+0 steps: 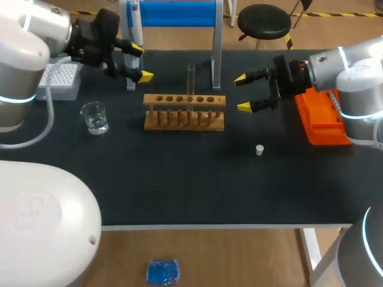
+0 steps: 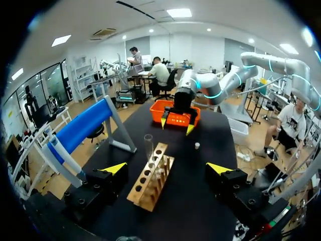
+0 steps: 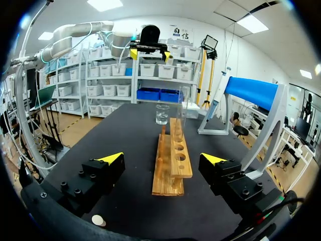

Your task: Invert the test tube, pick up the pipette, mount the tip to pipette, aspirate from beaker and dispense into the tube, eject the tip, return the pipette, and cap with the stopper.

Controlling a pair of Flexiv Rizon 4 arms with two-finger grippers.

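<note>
Wooden rack (image 1: 184, 112) stands mid-table between left hand (image 1: 142, 63) and right hand (image 1: 242, 93), both released.

No text, label, number or sign can be read on the desk (image 1: 179, 191) or on anything standing on it. Any graduation marks on the beaker (image 1: 94, 117) are too small to make out.

clear test tube (image 1: 191, 79) upright in wooden rack (image 1: 157, 100)
</note>
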